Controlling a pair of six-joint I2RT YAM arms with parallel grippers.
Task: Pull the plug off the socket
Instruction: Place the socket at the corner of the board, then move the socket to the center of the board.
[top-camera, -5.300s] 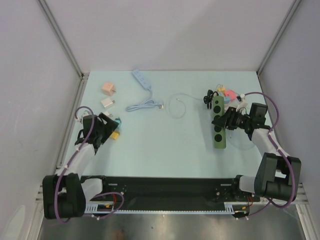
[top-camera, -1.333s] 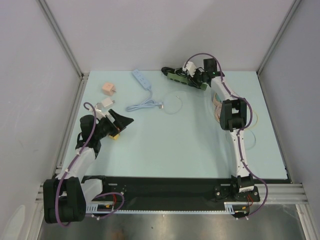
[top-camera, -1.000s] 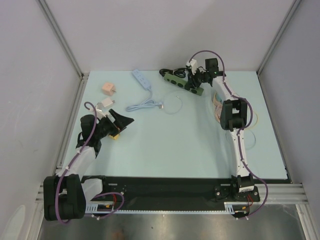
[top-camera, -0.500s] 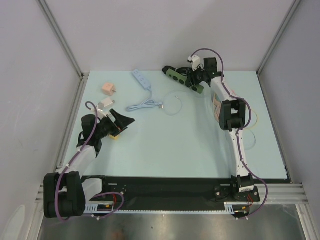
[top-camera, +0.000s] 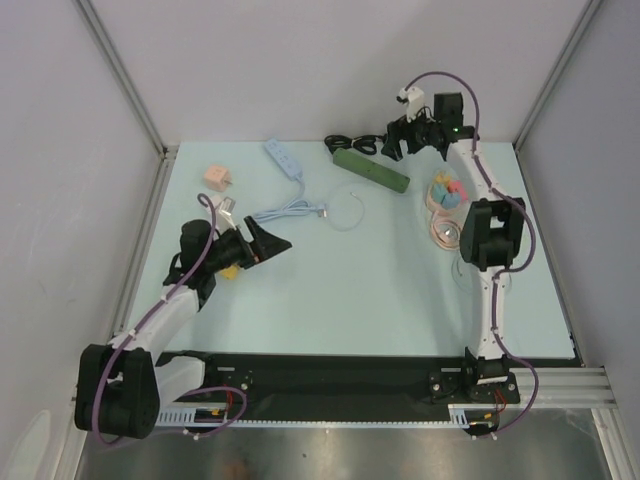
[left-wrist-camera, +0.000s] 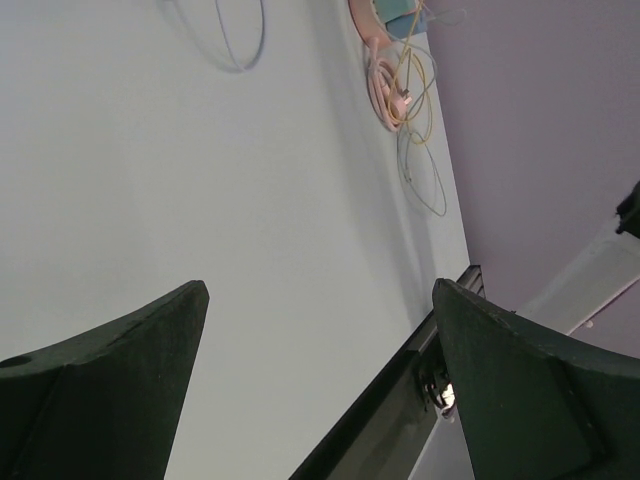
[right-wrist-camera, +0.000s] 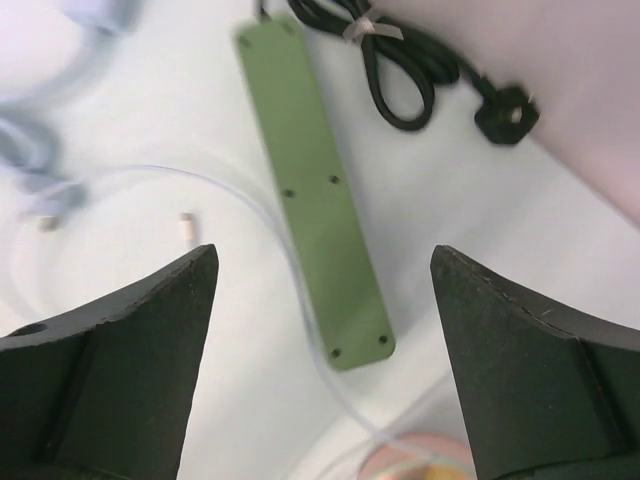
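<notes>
Fingers (right-wrist-camera: 120, 340) of the right gripper (top-camera: 396, 145) stand wide apart, empty, above the green power strip (right-wrist-camera: 315, 200), which lies apparently face-down beside its coiled black cord (right-wrist-camera: 400, 60); leave it face-down and go to the plugs in the pink power strip.

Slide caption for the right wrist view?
Open right tool above the green power strip, no sockets showing, black cord bundled at its far end.

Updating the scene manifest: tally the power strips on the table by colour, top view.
Green power strip: 1
Light blue power strip: 1
Pink power strip: 1
Total: 3
</notes>
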